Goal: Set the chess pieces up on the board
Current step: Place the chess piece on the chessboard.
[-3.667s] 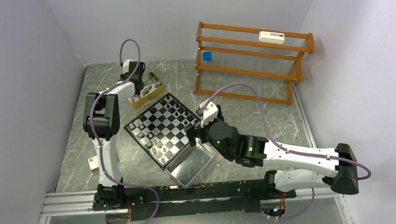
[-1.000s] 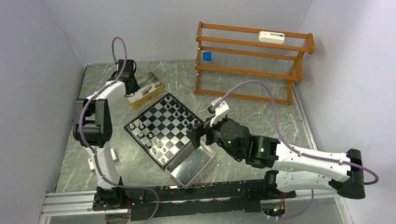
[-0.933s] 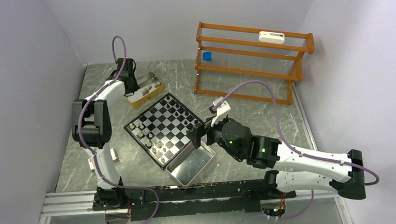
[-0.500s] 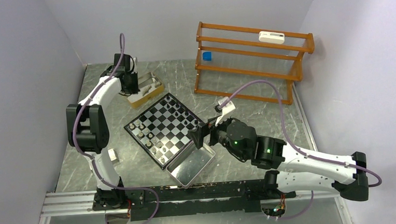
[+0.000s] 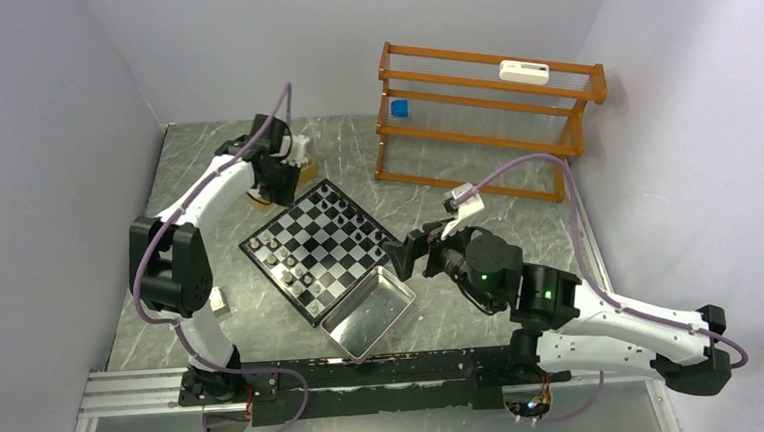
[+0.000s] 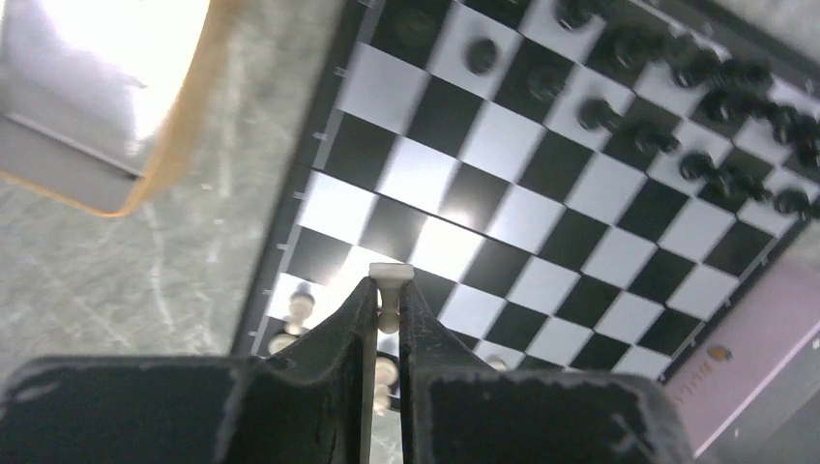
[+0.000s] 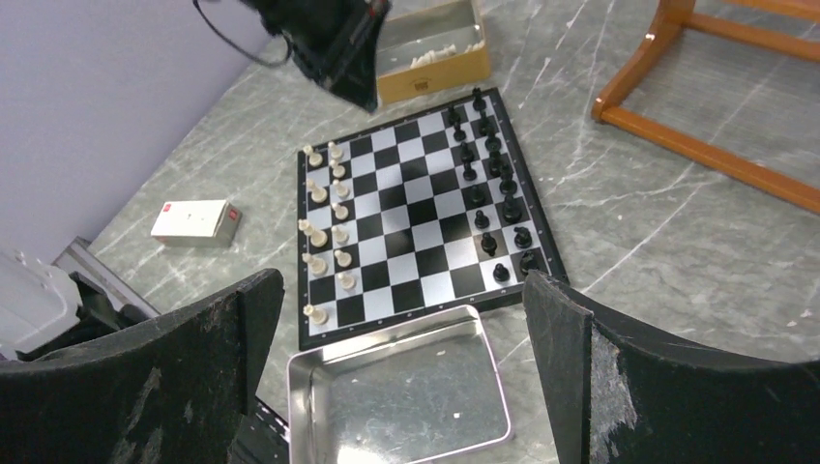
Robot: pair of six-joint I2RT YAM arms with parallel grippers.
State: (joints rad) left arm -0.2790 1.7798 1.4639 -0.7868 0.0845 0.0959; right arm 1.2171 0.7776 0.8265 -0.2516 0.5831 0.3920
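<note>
The board (image 5: 322,245) lies turned like a diamond in the middle of the table. White chess pieces (image 5: 286,269) stand along its near-left side and black ones (image 5: 353,223) along its far-right side. My left gripper (image 5: 280,178) hangs over the board's far-left edge, shut on a white chess piece (image 6: 390,290) whose flat base sticks out past the fingertips. In the left wrist view the board (image 6: 541,193) is below it. My right gripper (image 5: 407,253) stands wide open and holds nothing, just right of the board (image 7: 416,222), above the tray.
A shiny metal tray (image 5: 369,317) sits against the board's near edge. A gold box (image 7: 435,53) with pale pieces lies behind the board, mostly under my left arm. A wooden rack (image 5: 482,120) stands at the back right. A small red-and-white box (image 7: 193,220) lies left.
My left gripper has swung from over the gold box toward the board's far-left edge, now shut on the white piece. My right arm has drawn back to the right, away from the board.
</note>
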